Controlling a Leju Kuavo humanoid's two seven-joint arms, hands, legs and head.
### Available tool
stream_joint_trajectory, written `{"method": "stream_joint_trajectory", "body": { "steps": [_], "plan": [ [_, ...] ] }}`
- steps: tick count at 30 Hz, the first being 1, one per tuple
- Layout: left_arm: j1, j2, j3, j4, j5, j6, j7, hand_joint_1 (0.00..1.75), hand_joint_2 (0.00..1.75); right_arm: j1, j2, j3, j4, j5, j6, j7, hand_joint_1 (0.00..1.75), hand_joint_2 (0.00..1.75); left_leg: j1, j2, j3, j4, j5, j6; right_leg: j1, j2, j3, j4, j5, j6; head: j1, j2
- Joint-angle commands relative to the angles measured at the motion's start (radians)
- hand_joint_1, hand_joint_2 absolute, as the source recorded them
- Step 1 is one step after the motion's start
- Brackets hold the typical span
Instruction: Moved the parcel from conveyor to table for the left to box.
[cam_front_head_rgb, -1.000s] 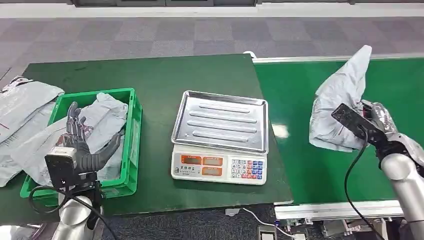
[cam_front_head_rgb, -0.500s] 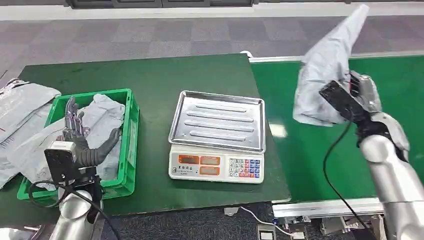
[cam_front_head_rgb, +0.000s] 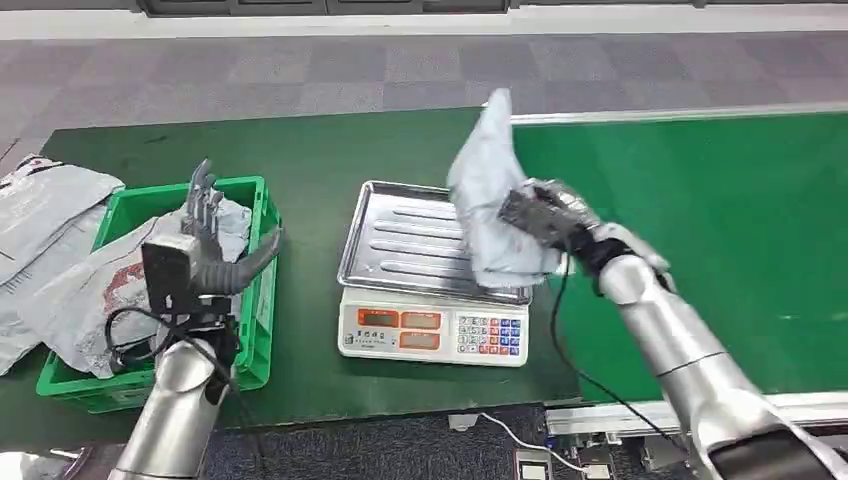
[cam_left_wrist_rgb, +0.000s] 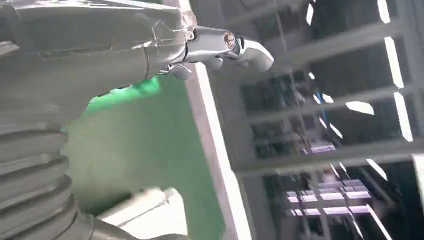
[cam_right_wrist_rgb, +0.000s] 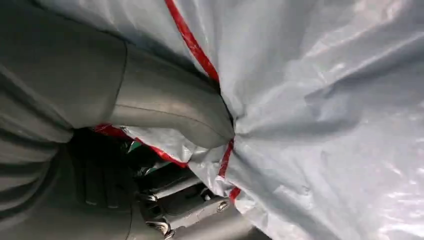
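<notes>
1. Scale (cam_front_head_rgb: 433, 265) front panel: small line of print left of the lower orange display window, too small to read.
2. Keypad (cam_front_head_rgb: 491, 335) keys: markings not legible.
3. Parcel (cam_front_head_rgb: 490, 195): red stripe, no readable lettering.
4. Otherwise no legible text.

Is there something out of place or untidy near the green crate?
Yes. One grey mail bag hangs over the green crate rim instead of lying inside, and more grey bags lie loose on the table beside the crate.
</notes>
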Motion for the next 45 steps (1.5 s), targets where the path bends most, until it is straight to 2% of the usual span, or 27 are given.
{"method": "stream_joint_trajectory", "body": {
  "steps": [1, 7, 8, 9, 14, 15, 16, 23, 27, 30, 33, 38, 45],
  "plan": [
    [-0.105, 0.004, -0.089, 0.155, 0.007, 0.007, 0.01, 0.0, 1.75, -0.109, 0.076, 0.14, 0.29, -0.05, 0.049, -0.007, 1.75, 1.75, 0.0, -0.003, 0.0, -0.001, 0.001, 0.001, 0.0, -0.003, 0.001, 0.0, 0.0, 0.0, 0.0, 0.0],
    [-0.103, 0.005, -0.09, 0.152, 0.008, 0.007, 0.01, 0.0, 1.75, -0.11, 0.075, 0.141, 0.289, -0.051, 0.05, -0.008, 1.75, 1.75, 0.0, -0.002, 0.001, -0.001, 0.001, 0.0, 0.0, -0.003, 0.002, -0.001, 0.0, -0.001, 0.0, 0.0],
    [-0.105, 0.004, -0.091, 0.151, 0.008, 0.006, 0.011, 0.0, 1.75, -0.119, 0.08, 0.141, 0.322, -0.077, 0.131, 0.034, 1.75, 1.75, 0.0, -0.002, 0.0, -0.001, 0.001, 0.0, 0.0, -0.002, 0.001, 0.0, 0.0, -0.001, 0.0, 0.0],
    [-0.117, -0.002, -0.096, 0.159, 0.01, 0.001, 0.018, 0.0, 1.75, -0.119, 0.066, 0.163, 0.338, -0.086, 0.16, 0.048, 1.75, 1.75, 0.0, -0.002, 0.001, -0.002, 0.001, 0.0, 0.0, -0.002, 0.002, -0.001, 0.001, -0.001, 0.0, 0.0],
    [-0.124, -0.014, -0.104, 0.157, -0.001, 0.005, 0.036, 0.0, 1.75, -0.115, 0.073, 0.209, 0.419, -0.082, 0.144, 0.034, 1.75, 1.75, 0.001, -0.004, -0.001, 0.0, 0.001, 0.0, 0.001, -0.004, 0.001, -0.001, 0.0, -0.001, 0.0, 0.0],
    [-0.114, -0.013, -0.102, 0.15, -0.005, 0.01, 0.039, 0.0, 1.75, -0.111, 0.074, 0.218, 0.418, -0.067, 0.117, 0.037, 0.09, 1.75, 0.0, -0.004, 0.0, -0.001, 0.002, 0.0, 0.001, -0.004, 0.002, -0.001, 0.0, -0.001, 0.0, 0.0],
    [-0.104, -0.011, -0.1, 0.139, -0.009, 0.011, 0.041, 0.0, 1.75, -0.112, 0.076, 0.223, 0.417, -0.057, 0.098, 0.042, 0.0, 1.75, 0.0, -0.004, 0.0, -0.001, 0.002, 0.0, 0.0, -0.004, 0.002, -0.001, 0.001, -0.001, 0.0, 0.0],
    [-0.097, -0.008, -0.097, 0.131, -0.011, 0.012, 0.041, 0.0, 1.75, -0.114, 0.079, 0.222, 0.414, -0.054, 0.088, 0.047, 0.0, 1.75, 0.0, -0.002, 0.001, -0.002, 0.002, 0.0, 0.001, -0.002, 0.002, -0.002, 0.001, -0.001, 0.0, 0.0],
    [-0.053, -0.006, -0.081, 0.084, -0.042, 0.03, 0.049, 0.0, 1.75, -0.102, 0.094, 0.187, 0.388, -0.043, -0.009, 0.052, 0.0, 1.75, 0.0, -0.001, 0.001, -0.002, 0.002, 0.0, 0.0, -0.002, 0.002, -0.002, 0.001, -0.001, 0.0, 0.0],
    [-0.022, -0.003, -0.075, 0.065, -0.056, 0.032, 0.049, 0.0, 1.75, -0.068, 0.094, 0.141, 0.309, -0.042, -0.092, 0.024, 0.0, 1.75, 0.0, -0.001, 0.001, -0.001, 0.001, 0.0, 0.0, -0.001, 0.001, -0.001, 0.001, -0.001, 0.0, 0.0],
    [-0.001, 0.003, -0.073, 0.053, -0.048, 0.026, 0.04, 0.0, 1.75, 0.004, 0.044, 0.059, 0.146, -0.067, -0.18, 0.003, 0.0, 1.75, 0.0, -0.002, 0.001, -0.002, 0.002, 0.0, 0.0, -0.002, 0.002, -0.002, 0.001, -0.001, 0.0, 0.0],
    [-0.016, 0.004, -0.087, 0.073, -0.044, 0.025, 0.018, 0.0, 1.75, 0.084, 0.033, -0.07, -0.08, -0.105, -0.221, -0.058, 0.0, 1.75, 0.0, -0.003, 0.0, -0.002, 0.001, 0.0, 0.0, -0.003, 0.001, -0.001, 0.0, -0.001, 0.0, 0.0],
    [-0.071, -0.011, -0.108, 0.119, -0.055, 0.037, 0.004, 0.0, 1.75, 0.043, 0.057, -0.096, -0.097, -0.124, -0.213, -0.105, 0.0, 1.75, 0.0, -0.002, -0.003, 0.001, 0.002, 0.0, 0.0, -0.003, -0.003, 0.001, 0.001, -0.001, 0.0, 0.0]
  ]
}}
